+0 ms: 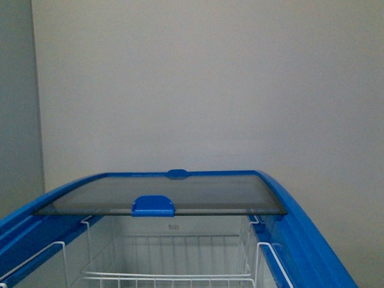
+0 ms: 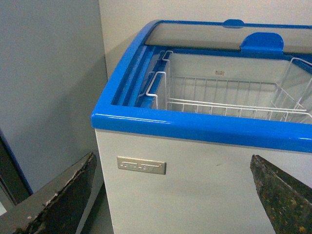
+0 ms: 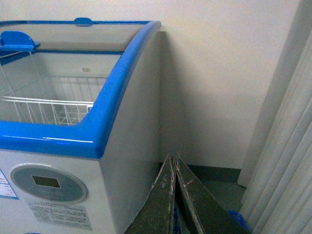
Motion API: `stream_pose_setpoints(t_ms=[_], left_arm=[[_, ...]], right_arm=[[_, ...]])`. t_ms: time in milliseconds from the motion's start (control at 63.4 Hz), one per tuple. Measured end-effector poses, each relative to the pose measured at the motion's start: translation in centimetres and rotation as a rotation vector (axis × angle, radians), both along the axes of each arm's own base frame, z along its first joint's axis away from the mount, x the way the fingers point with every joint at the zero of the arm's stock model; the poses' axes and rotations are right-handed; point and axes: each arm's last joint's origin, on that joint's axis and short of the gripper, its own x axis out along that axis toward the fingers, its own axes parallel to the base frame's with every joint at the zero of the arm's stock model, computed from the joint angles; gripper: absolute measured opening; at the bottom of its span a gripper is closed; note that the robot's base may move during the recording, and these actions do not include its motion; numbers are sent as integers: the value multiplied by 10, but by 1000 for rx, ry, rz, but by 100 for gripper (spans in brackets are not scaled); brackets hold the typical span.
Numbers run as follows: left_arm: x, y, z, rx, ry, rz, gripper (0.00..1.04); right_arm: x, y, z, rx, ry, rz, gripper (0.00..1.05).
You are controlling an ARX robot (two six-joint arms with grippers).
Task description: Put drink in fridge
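While the left hand [image 2: 170,195] gapes before the fridge [image 2: 204,185], the right hand [image 3: 174,195] is clenched beside it.

We are seeing our left hand [image 2: 170,195] showing dark, scuffed, wedge-shaped fingers [image 2: 58,204]; our right hand [image 3: 174,163] is looking equally dark and chipped.

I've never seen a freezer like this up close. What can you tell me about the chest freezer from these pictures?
The chest freezer is a white box with a glossy blue top rim. Its glass lid, with a blue handle, is slid toward the wall, leaving the near half open. White wire baskets hang inside and look empty. A small metal nameplate and a round control panel sit on the front. It stands close to a pale wall; nothing touches it.
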Motion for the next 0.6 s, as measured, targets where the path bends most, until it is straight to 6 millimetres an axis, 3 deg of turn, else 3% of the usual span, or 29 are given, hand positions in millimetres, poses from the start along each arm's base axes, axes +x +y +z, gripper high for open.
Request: stream_pose_setpoints(t_ms=[126, 395, 442, 521, 600], left_arm=[[0, 0, 0, 0, 0, 0, 97], [0, 0, 0, 0, 0, 0, 97], [0, 0, 0, 0, 0, 0, 97], [0, 0, 0, 0, 0, 0, 97], [0, 0, 0, 0, 0, 0, 97]], right_arm=[[-1, 0, -9, 0, -7, -1, 3], [-1, 0, -8, -1, -16, 2, 3], [-1, 0, -8, -1, -16, 2, 8], [-1, 0, -8, -1, -16, 2, 28], [-1, 0, -8, -1, -16, 2, 41]])
